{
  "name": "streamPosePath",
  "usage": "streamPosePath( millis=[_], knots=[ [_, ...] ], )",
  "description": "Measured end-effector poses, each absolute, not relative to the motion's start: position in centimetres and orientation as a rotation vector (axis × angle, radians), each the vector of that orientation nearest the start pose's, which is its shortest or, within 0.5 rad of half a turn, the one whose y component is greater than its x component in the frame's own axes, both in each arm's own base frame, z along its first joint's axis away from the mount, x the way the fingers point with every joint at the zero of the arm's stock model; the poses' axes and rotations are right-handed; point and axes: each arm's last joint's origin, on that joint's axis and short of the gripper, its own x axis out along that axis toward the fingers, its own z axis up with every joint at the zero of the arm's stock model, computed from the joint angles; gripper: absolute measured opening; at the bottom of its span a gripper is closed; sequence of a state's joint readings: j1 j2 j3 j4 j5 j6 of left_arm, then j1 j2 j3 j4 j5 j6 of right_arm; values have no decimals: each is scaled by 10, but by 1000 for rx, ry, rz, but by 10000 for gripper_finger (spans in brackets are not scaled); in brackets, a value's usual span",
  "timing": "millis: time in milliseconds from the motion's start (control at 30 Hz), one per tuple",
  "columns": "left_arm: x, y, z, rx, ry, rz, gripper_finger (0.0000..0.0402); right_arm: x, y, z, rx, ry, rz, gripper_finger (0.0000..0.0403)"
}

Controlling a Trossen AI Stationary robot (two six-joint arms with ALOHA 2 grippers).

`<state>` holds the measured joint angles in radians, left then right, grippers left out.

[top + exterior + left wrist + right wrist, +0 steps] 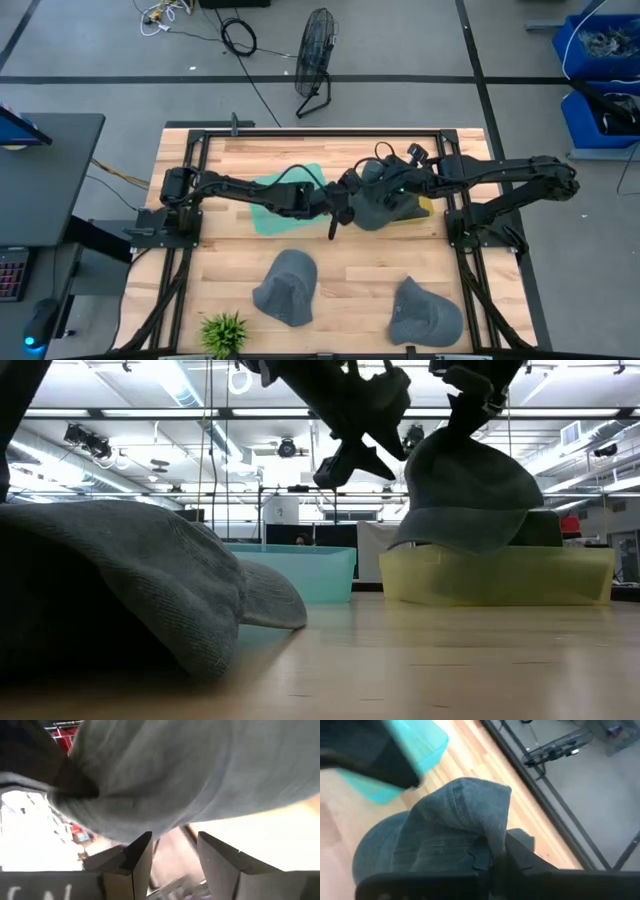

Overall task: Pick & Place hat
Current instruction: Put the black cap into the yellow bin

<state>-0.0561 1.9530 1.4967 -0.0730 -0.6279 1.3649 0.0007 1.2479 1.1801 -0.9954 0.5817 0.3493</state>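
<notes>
A grey cap hangs from my right gripper over the yellow tray. In the low view the cap hangs with its brim down at the tray's rim. My right gripper is shut on the cap's cloth. My left gripper is open and stands just left of the cap. Its two fingers point at the cap's grey cloth with a gap between them. In the low view the left gripper hangs clear of the cap. My right gripper pinches a raised fold of the cap's crown between its two fingers, coming from above and slanting from the table's right side. The cap hangs below the fingers, crown up. Whether its lower edge rests on the yellow tray, I cannot tell.
A teal tray lies left of the yellow one, under my left arm. Two more grey caps lie on the near half of the table; one fills the low view's left. A small green plant stands at the near edge.
</notes>
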Motion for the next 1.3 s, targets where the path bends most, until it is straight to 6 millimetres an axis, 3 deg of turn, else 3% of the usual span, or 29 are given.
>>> streamPosePath(
  millis=[367,600,800,1033,1167,1300],
  knots=[
    [443,-45,243,1347,751,109,158,229,-19,341,1,836,-726,20],
    [441,-56,242,1305,734,102,158,219,-21,310,94,944,-818,24],
    [442,-46,242,1087,721,197,157,219,-18,292,233,1026,-717,24],
    [443,-32,242,913,706,281,141,212,-19,252,260,1132,-703,35],
    [442,-31,240,871,720,293,131,208,-17,251,287,1166,-714,51],
    [438,-32,241,824,740,412,115,209,-14,268,304,1172,-682,71]
  ],
)
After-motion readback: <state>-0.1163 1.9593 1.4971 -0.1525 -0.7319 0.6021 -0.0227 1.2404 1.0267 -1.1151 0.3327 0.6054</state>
